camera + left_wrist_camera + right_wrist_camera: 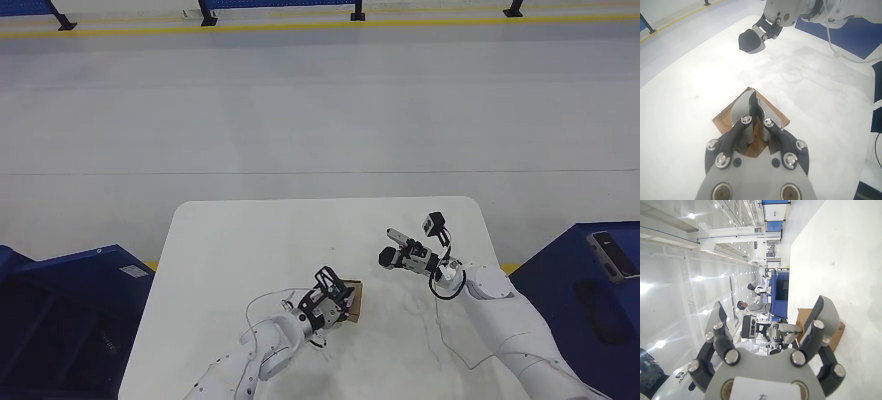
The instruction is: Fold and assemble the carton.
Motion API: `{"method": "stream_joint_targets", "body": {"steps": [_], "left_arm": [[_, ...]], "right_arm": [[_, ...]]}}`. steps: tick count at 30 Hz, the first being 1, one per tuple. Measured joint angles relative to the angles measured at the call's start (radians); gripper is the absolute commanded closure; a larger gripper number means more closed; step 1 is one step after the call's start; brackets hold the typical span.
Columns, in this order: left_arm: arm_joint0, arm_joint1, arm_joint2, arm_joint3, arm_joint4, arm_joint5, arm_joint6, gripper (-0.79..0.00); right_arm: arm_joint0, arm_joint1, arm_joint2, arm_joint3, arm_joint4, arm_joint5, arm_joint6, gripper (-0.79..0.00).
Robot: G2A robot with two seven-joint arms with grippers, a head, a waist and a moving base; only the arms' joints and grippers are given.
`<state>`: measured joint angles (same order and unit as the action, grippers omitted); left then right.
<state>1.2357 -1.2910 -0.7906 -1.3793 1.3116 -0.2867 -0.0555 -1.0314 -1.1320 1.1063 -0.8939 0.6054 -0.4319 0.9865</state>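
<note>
White rounded surface (280, 250) is carrying one small brown cardboard carton (353, 298), lying low and mostly flat toward the near edge, a little right of the middle.

Left hand (753, 98) is reaching over the carton from the near-left side. Its two grey fingers are pressing close together, with brown card showing between them: clenched on a fold of the carton. A pointed corner of the carton (723, 119) is sticking out just beyond the fingertips. From the right wrist, the left hand (797, 331) is meeting the carton (802, 315) at its far edge.

Right hand (395, 255) is hovering over bare surface, up and to the right of the carton, clear of it. Its fingers are spreading wide, released, gripping nothing (770, 300). One black ribbed pad (749, 42) is facing the carton from across the surface.
</note>
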Motion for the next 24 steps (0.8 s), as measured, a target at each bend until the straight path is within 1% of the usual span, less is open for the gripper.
{"method": "stream_joint_targets", "body": {"steps": [5, 9, 13, 16, 20, 24], "left_arm": [[0.008, 0.001, -0.008, -0.028, 0.014, 0.004, 0.025, 0.0], [0.02, 0.002, -0.014, -0.044, 0.024, 0.001, 0.015, 0.0], [0.015, -0.002, -0.006, -0.019, 0.013, -0.009, -0.005, 0.0], [0.006, -0.007, -0.002, -0.003, 0.006, -0.009, 0.001, 0.0], [0.016, -0.007, -0.006, -0.035, 0.023, 0.003, 0.019, 0.0], [0.029, -0.003, -0.011, -0.064, 0.044, 0.0, -0.002, 0.0]], "right_arm": [[0.0, 0.0, 0.0, 0.0, 0.0, 0.0, 0.0, -0.785], [0.0, 0.0, 0.0, 0.0, 0.0, 0.0, 0.0, -0.785], [0.0, 0.0, 0.0, 0.0, 0.0, 0.0, 0.0, -0.785], [0.0, 0.0, 0.0, 0.0, 0.0, 0.0, 0.0, -0.785], [0.0, 0.0, 0.0, 0.0, 0.0, 0.0, 0.0, -0.785], [0.0, 0.0, 0.0, 0.0, 0.0, 0.0, 0.0, -0.785]]}}
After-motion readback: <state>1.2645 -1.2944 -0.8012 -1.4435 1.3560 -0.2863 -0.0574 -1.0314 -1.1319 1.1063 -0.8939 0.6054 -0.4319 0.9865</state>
